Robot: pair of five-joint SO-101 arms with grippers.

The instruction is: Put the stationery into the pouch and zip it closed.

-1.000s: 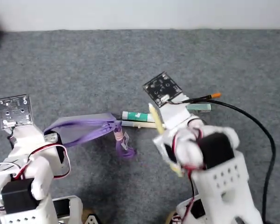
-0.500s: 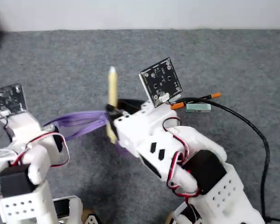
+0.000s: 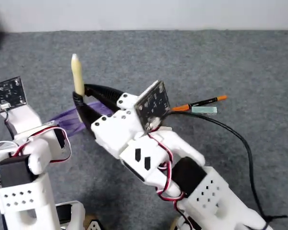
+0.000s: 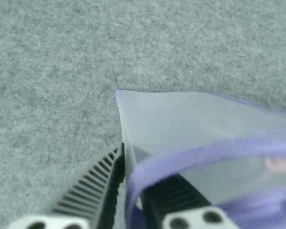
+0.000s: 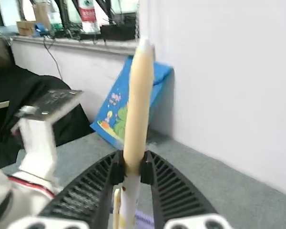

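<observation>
Though translucent, the pouch [image 4: 190, 119] carries a purple edge band.

- A grey, carpet-like covering spreads evenly lit across the tabletop [image 3: 240, 62] in the high view.
- A plain white wall [image 3: 144, 14] runs along the tabletop's far edge.
- In the right wrist view, a blue package [image 5: 115, 107] with cartoon print leans tilted against a white panel [image 5: 219, 71].
- Behind it, a pale ledge [image 5: 76, 44] carries a cardboard box [image 5: 26, 27], and a thin dark cable [image 5: 50, 55] hangs below.
- A dark, shapeless mass [image 5: 14, 95] sits beneath the ledge.
</observation>
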